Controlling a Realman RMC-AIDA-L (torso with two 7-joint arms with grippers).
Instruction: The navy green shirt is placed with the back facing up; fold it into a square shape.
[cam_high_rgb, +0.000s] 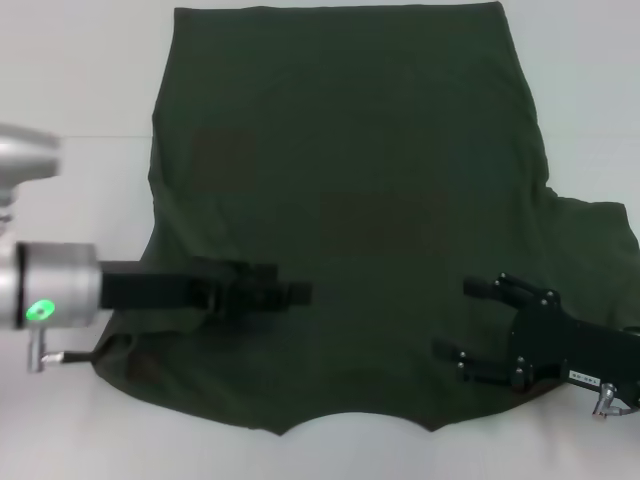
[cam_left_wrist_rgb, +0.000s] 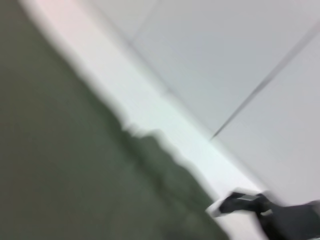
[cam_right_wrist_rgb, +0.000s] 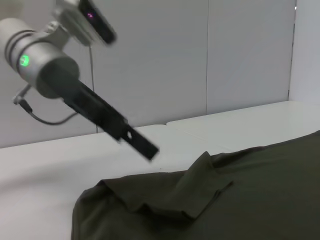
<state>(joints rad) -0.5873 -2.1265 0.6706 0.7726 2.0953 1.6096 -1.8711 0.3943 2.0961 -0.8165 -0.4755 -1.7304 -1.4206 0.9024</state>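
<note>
One navy green shirt (cam_high_rgb: 340, 210), spread w/ collar end toward lower edge of head frame, hem along the top; it fills most of the centre. Left sleeve is folded in onto the body at lower left, and the right wrist view shows that flap lying rumpled, not flat. Right sleeve sticks out at mid right.

Handling, my guess: soft, light, floppy matte cloth, no stiffness. It'll drape and drag rather than slide, so a pinch on one layer may pull wrinkles thru the rest. Not fragile. Best hold points are prob. edges and corners: sleeve hem, shoulder seam or bottom hem, taken at two spots so the fold line stays straight.

My left gripper (cam_high_rgb: 295, 293) is above the shirt at lower left of centre, reaching inward; fingers look pressed together w/ nothing in them. My right gripper (cam_high_rgb: 468, 318) is at lower right over the shoulder area, fingers spread apart, empty.

Count: 1 shirt, 2 grippers, 1 white table (cam_high_rgb: 80, 80). Nothing else on it that I can see.
</note>
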